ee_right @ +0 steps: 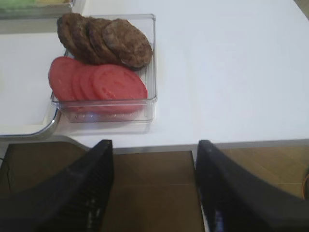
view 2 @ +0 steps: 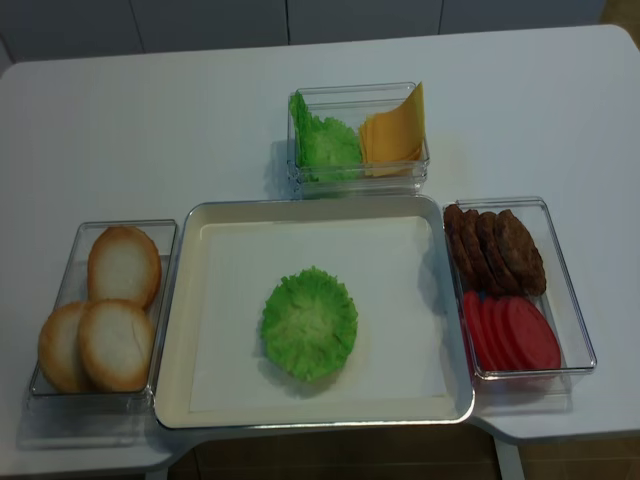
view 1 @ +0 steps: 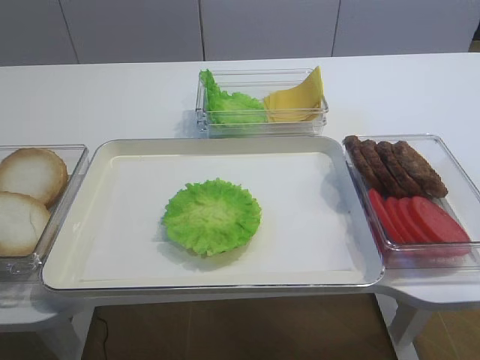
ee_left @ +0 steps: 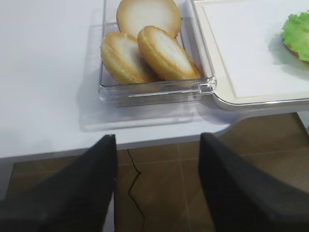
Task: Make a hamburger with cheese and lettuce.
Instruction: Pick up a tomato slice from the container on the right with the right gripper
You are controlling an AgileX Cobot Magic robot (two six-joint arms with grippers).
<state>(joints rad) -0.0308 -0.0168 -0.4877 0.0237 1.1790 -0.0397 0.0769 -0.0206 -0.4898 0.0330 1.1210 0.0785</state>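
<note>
A single lettuce leaf (view 1: 212, 216) lies flat near the middle of the cream tray (view 1: 97, 262), a little toward its front edge; in the left wrist view a tan rim peeks from under the leaf, possibly a bun beneath, though I cannot be sure. That leaf, with the layer under it, is all there is of the hamburger so far. The cheese (view 1: 297, 101) stands stacked in the right half of the clear box (view 1: 262, 127) at the back edge of the tray, beside spare green leaves. Brown patties (view 1: 394, 166) and red slices (view 1: 416, 219) fill the clear bin (view 1: 465, 259) along the tray's right edge; pale bun halves (view 1: 26, 191) sit in the bin by its left edge.

The right gripper (ee_right: 154, 188) hangs off the front edge of the tabletop, jaws apart and holding nothing. The left gripper (ee_left: 157, 186) hangs likewise, spread and empty, before the bun bin.

The next layer is probably a red slice or patty. To do it well, the right claw should come straight down over the frontmost slice, pinch only its raised edge so the neighbours stay put, then lower it centred on the leaf.
</note>
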